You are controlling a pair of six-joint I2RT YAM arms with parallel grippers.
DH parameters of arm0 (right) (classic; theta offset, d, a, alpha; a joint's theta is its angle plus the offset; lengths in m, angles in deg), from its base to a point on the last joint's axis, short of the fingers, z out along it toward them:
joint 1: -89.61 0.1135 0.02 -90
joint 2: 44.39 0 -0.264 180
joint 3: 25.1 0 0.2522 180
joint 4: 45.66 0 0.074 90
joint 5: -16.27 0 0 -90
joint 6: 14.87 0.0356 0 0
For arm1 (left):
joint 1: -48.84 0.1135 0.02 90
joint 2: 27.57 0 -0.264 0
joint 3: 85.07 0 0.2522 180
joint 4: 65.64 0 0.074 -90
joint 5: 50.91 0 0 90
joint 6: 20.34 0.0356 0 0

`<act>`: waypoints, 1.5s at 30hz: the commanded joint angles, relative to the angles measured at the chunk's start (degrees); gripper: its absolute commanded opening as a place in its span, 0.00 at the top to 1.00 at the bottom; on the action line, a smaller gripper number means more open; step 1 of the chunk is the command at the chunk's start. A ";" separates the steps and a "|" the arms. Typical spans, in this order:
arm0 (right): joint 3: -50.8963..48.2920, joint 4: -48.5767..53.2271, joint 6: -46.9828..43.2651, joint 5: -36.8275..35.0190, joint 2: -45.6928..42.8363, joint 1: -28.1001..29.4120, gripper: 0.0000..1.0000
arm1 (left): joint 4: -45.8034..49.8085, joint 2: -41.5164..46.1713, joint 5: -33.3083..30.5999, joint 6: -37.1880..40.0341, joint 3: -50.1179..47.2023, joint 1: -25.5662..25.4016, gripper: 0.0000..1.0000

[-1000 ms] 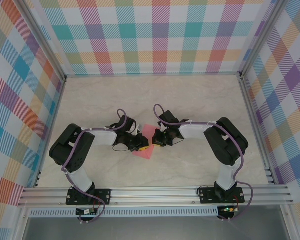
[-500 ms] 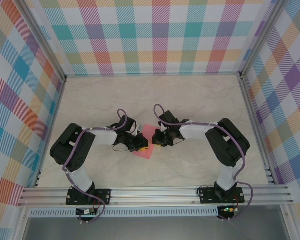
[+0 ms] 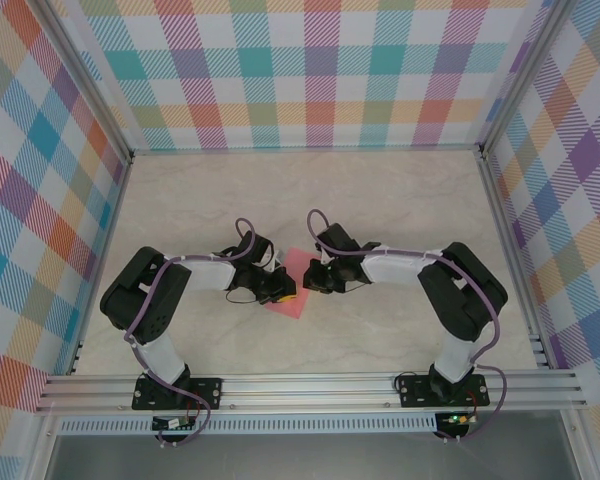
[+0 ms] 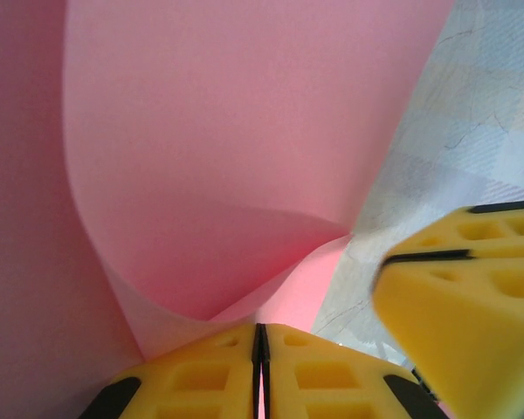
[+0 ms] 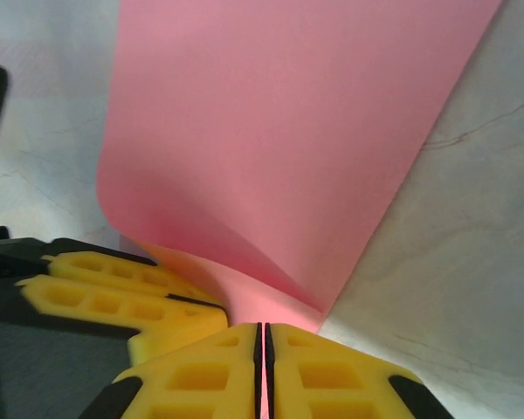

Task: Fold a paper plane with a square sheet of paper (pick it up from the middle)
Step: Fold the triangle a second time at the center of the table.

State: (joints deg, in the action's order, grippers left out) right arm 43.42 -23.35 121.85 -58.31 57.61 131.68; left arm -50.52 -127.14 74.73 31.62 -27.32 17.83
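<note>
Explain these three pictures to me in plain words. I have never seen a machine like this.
The machine is two black robot arms, the left arm and the right arm, bolted at the near edge of a marbled table inside checkered walls. The overhead picture looks down from above and behind them. The other two come from small cameras on each wrist, so the yellow fingers at the bottom of each are that arm's own. On the table is one pink sheet of paper, partly curled up. The left gripper and the right gripper are both closed, each pinching the sheet, close to one another.
</note>
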 commanded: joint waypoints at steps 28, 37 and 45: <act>3.16 14.63 -3.13 -8.64 8.30 0.21 0.89 | 0.75 1.69 -8.93 4.03 2.25 -0.46 0.88; 2.98 14.69 -3.17 -9.17 8.39 0.22 0.89 | 4.41 0.17 -13.23 4.60 0.92 -0.46 0.89; 2.14 7.91 -4.24 -5.52 1.95 0.21 0.89 | 5.88 -1.14 -14.42 5.67 -0.19 -0.46 0.91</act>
State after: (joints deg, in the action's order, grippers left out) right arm 47.70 -17.27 119.20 -61.22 61.17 132.09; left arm -48.92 -125.82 64.76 35.68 -25.77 17.77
